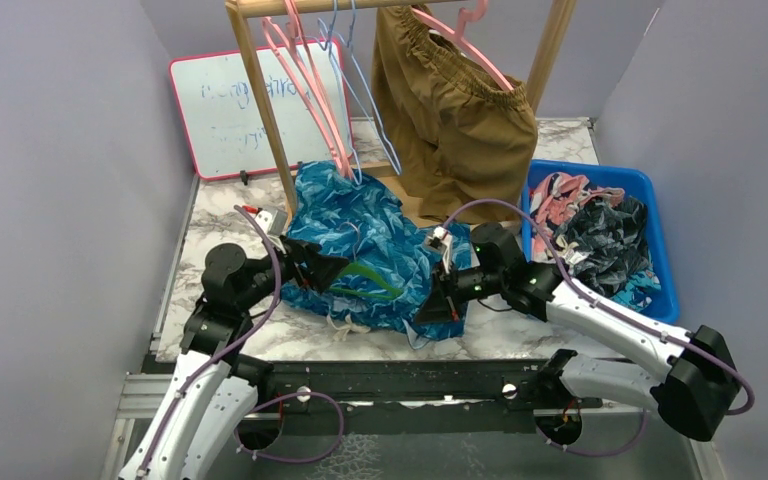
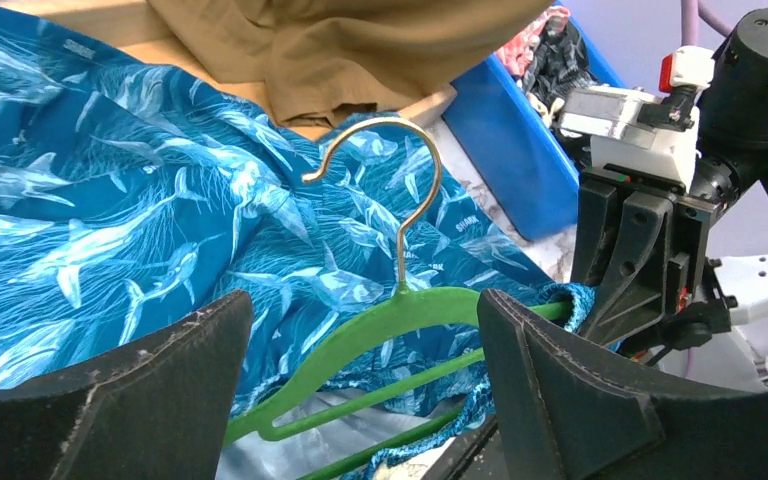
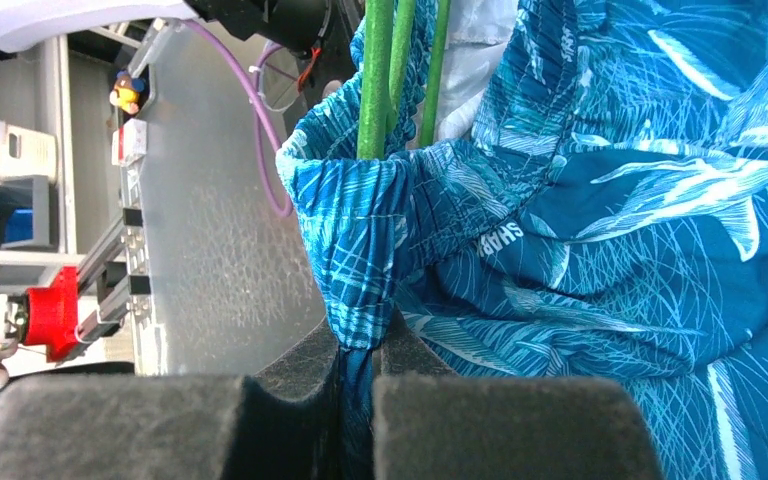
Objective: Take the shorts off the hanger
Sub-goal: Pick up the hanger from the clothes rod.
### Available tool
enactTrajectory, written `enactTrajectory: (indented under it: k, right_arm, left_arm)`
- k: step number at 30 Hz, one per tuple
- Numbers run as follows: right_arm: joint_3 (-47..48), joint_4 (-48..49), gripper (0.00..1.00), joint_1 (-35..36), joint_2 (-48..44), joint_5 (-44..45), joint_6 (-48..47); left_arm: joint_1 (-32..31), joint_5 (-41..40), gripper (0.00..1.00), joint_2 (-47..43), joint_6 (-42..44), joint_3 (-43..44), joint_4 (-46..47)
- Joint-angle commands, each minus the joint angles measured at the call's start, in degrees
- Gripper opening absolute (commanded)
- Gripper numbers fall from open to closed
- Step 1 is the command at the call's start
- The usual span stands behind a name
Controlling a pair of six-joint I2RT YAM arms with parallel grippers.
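Arms reach low; we see right gripper (image 3: 360,372) pinching teal shorts (image 3: 610,250) at 4 o'clock, left gripper (image 2: 362,335) spread astride hanger (image 2: 400,312).

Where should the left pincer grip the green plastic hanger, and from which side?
On the green plastic hanger, the bare shoulder below the gold hook, from the robot's left: it lies exposed on the blue shark-print shorts, inside the open left pincer; the right pincer holds the fabric.

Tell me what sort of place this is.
Probably a robot test cell staged as a laundry corner: plain grey walls enclose the table, a wooden rack carries hangers, a blue bin holds clothes, and a whiteboard leans behind.
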Motion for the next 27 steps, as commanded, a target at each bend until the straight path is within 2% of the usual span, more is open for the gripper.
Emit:
enactTrajectory:
  k: [1,7,13,17,20,23,25,27]
  right_arm:
    - [1.78,8.26,0.01,1.37,0.91,-0.06,2.56]
    - [1.82,11.52,0.01,3.52,2.73,-0.45,4.98]
    - [2.08,11.9,0.01,6.37,5.07,0.64,5.01]
    - [2.42,12.34,0.01,7.33,6.04,2.08,5.05]
    - [2.6,12.59,0.02,7.49,6.04,3.63,5.25]
    - [2.53,13.42,0.02,7.49,5.33,5.76,5.89]
    - [2.23,14.64,0.02,7.49,4.88,6.42,6.73]
    - [2.09,15.82,0.02,7.49,4.66,6.1,7.62]
  left_arm:
    - [0.29,3.61,0.82,1.04,-3.68,-1.75,3.09]
    - [0.13,4.75,0.65,7.04,-6.23,-1.25,5.5]
    - [-0.12,4.48,0.57,9.29,-5.97,-0.55,6.78]
    - [-0.23,3.58,0.35,8.43,-5.43,-1.1,6.84]
    - [-0.34,3.62,0.24,7.89,-5.36,-1.81,6.47]
    - [-0.77,4.04,0.23,7.99,-4.59,-1.63,5.28]
    - [-1.2,4.16,0.29,8.04,-4.05,-1.64,5.02]
    - [-1.6,4.12,0.3,8.28,-3.62,-1.52,4.92]
